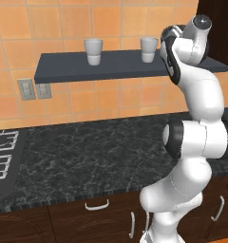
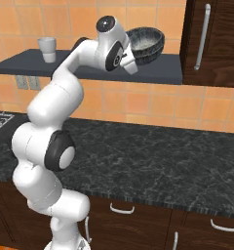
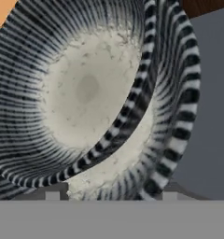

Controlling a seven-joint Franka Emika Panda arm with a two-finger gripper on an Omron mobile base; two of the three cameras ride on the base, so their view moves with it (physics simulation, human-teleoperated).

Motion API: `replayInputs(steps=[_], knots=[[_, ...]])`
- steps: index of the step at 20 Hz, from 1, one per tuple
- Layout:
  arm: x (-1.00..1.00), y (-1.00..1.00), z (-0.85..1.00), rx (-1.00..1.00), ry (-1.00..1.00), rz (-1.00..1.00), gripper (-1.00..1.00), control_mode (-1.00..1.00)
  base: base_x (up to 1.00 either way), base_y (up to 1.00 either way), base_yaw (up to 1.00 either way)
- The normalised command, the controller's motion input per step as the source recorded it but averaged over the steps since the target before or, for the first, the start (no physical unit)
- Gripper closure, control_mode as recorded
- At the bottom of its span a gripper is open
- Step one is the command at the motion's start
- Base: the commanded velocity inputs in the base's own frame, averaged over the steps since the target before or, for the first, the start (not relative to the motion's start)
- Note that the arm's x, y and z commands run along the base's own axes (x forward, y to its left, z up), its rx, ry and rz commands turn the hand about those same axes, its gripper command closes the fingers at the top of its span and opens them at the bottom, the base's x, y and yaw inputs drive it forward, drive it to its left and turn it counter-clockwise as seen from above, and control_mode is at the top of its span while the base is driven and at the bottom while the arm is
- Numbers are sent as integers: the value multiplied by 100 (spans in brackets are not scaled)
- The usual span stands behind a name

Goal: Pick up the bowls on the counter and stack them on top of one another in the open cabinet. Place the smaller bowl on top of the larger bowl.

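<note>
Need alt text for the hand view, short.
Close-up looking down into two bowls: the smaller bowl, dark ribbed wall and pale speckled inside, is held tilted over the larger bowl, whose rim curves around it. The larger bowl rests on the dark slate shelf of the open cabinet.

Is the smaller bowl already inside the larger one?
Not yet: smaller bowl is still held over larger bowl on the shelf.

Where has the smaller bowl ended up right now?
The smaller bowl is still held in my gripper, tilted over the larger bowl on the open cabinet shelf, at its right end beside the brown door.
</note>
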Motion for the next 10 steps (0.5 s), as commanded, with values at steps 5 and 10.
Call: replayInputs(steps=[5,10], knots=[[-68,0,0,0,-15,0,-100,-100,0,0,0],[-100,0,3,2,-40,0,-100,-100,0,0,0]])
